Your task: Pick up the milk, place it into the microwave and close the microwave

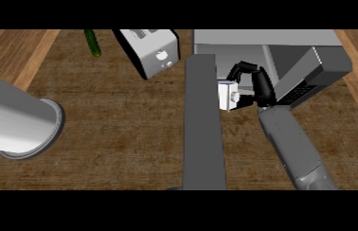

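The milk [228, 95] is a small white carton held just in front of the microwave's opening. My right hand [257, 85] is shut on it, its black fingers curled over the carton's top and right side. The grey microwave [265, 38] stands at the back right, with its keypad panel [308, 85] angled to the right of my hand. Its door [202, 126] is swung open and runs as a long grey slab toward me, touching or nearly touching the carton's left side. My left hand does not show.
A silver toaster [155, 52] stands at the back, left of the door. A green cucumber [92, 42] lies at the far back left. A large grey cylinder [24, 121] fills the left edge. Wooden counter [119, 130] lies between it and the door.
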